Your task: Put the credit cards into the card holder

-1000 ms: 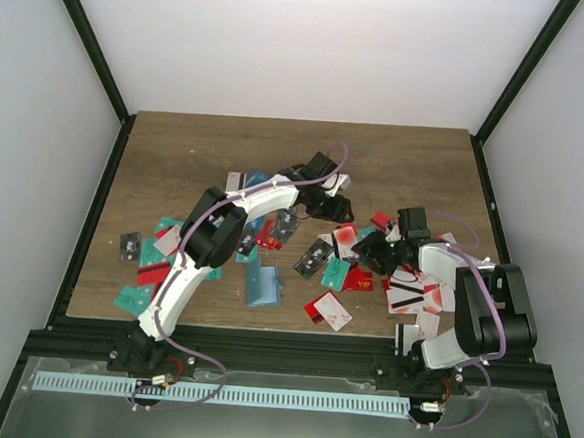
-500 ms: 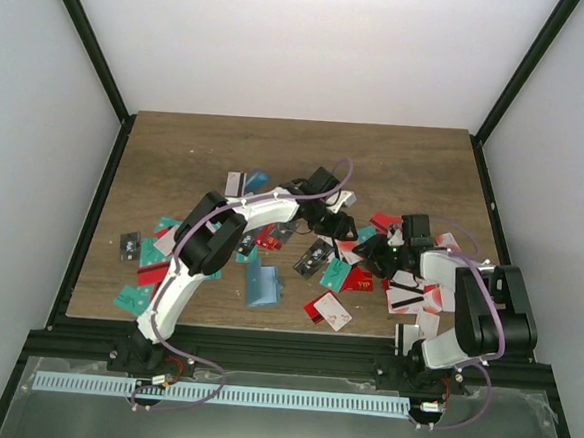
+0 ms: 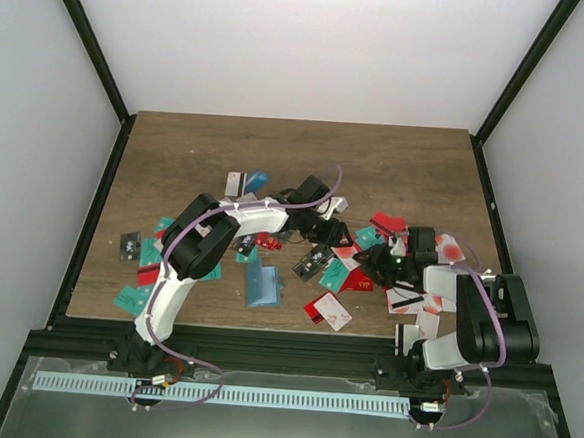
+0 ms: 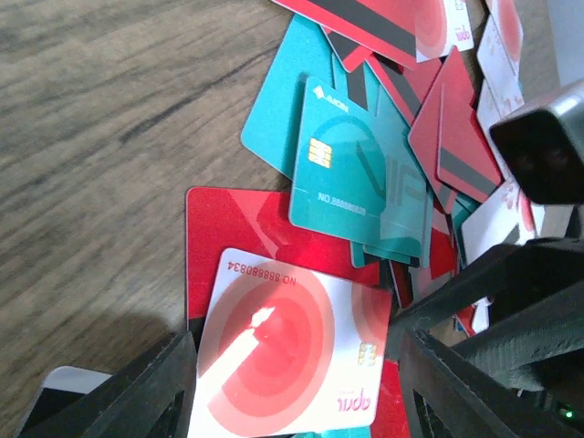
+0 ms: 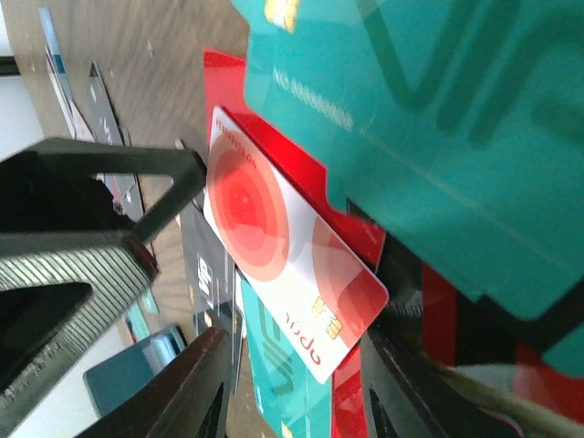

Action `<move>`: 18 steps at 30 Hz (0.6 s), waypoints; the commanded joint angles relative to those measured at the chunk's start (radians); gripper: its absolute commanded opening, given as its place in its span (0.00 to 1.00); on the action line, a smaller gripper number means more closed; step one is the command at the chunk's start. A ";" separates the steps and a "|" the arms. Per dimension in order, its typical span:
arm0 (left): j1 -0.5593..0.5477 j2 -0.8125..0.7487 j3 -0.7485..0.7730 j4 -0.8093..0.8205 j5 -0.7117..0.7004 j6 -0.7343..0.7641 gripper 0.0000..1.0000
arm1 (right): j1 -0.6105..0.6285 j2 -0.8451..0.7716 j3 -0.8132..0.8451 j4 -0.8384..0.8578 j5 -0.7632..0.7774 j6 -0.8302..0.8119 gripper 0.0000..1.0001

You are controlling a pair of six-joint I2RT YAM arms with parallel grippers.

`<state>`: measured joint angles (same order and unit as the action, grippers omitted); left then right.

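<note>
The card holder [image 3: 264, 285] is lying near the table's [image 3: 396, 166] front edge. The left gripper [image 4: 297, 342] is straddling a white-and-red credit card [image 4: 274, 365], fingers spread just wider than it. The right gripper [image 5: 292, 347] is bracketing the same card's chip end, fingers apart, not visibly pinching.

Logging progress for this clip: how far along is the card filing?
Done: nothing visible; the card holder sits untouched. In hand: left pincer and right pincer flank one white-and-red card, grip unclear. Left: credit cards scattered across the table.
</note>
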<state>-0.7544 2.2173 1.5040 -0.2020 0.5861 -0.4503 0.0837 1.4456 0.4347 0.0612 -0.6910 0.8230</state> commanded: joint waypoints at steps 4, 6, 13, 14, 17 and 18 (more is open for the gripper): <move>-0.051 0.047 -0.066 -0.061 0.108 -0.057 0.62 | -0.009 -0.022 -0.077 0.095 -0.100 -0.006 0.38; -0.050 0.046 -0.073 -0.058 0.113 -0.062 0.62 | -0.013 -0.032 -0.086 0.121 -0.105 0.001 0.38; -0.051 0.023 -0.132 -0.007 0.129 -0.099 0.62 | -0.040 -0.027 -0.116 0.210 -0.104 0.061 0.38; -0.051 0.020 -0.138 -0.002 0.130 -0.103 0.62 | -0.041 -0.030 -0.119 0.226 -0.106 0.074 0.38; -0.051 0.017 -0.150 0.001 0.130 -0.111 0.62 | -0.044 -0.048 -0.126 0.258 -0.108 0.100 0.38; -0.051 0.016 -0.152 0.001 0.128 -0.112 0.62 | -0.043 -0.061 -0.128 0.258 -0.099 0.104 0.38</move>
<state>-0.7544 2.1948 1.4117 -0.0711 0.6376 -0.5240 0.0486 1.4178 0.3080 0.2119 -0.8043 0.8864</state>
